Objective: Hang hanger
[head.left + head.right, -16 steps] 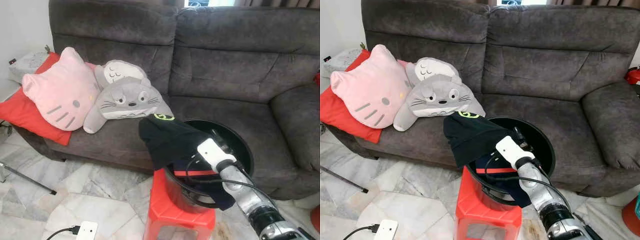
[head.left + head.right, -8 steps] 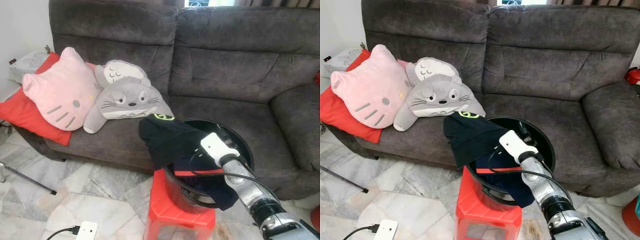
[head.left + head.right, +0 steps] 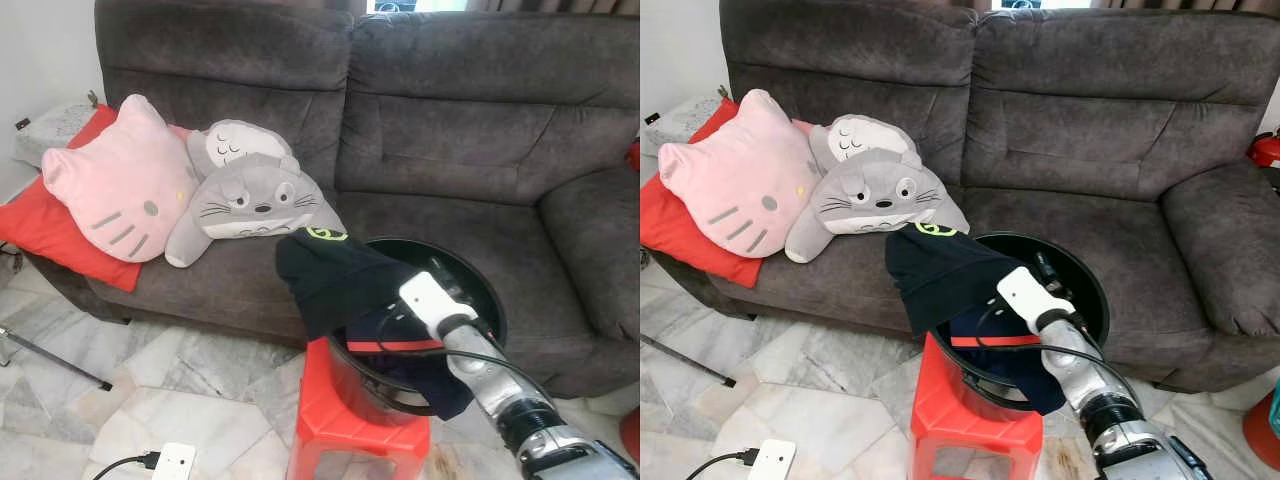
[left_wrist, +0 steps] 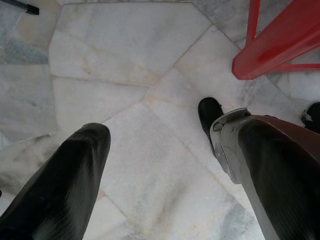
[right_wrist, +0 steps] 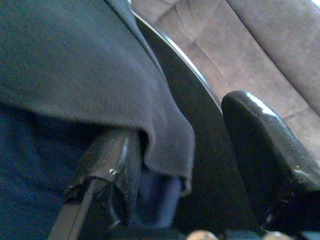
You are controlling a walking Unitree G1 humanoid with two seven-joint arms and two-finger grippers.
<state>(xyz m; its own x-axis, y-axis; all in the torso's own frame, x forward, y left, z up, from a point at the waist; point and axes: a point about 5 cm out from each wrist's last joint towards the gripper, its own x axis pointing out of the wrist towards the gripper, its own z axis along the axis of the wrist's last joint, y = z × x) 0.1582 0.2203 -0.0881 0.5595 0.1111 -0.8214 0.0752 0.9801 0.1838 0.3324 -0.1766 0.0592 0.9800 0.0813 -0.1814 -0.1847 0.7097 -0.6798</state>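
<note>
Nearest the camera, low on the robot's left, the left gripper (image 4: 160,150) hangs idle over the pale marble floor (image 4: 125,75), its two black fingers spread wide with nothing between them; a leg of the red stool (image 4: 280,45) stands just beside it.

On the robot's right, the silver right arm (image 3: 500,395) reaches forward into the black bucket (image 3: 488,290), which sits on top of the red stool. The right gripper (image 5: 190,145) has its jaws parted: one finger (image 5: 107,165) lies under the hem of the dark cloth (image 5: 75,65), the other finger (image 5: 265,150) stands clear beside the bucket's rim. Whether it actually grips the cloth I cannot tell. That black garment with a yellow-green collar mark (image 3: 330,275) is draped over the bucket's near-left rim, above a dark blue garment with a red stripe (image 3: 400,345). No hanger can be made out.

Behind the bucket stands a grey sofa (image 3: 450,130), carrying a grey plush toy (image 3: 250,200), a pink cat cushion (image 3: 120,185) and a red pillow (image 3: 40,225).
</note>
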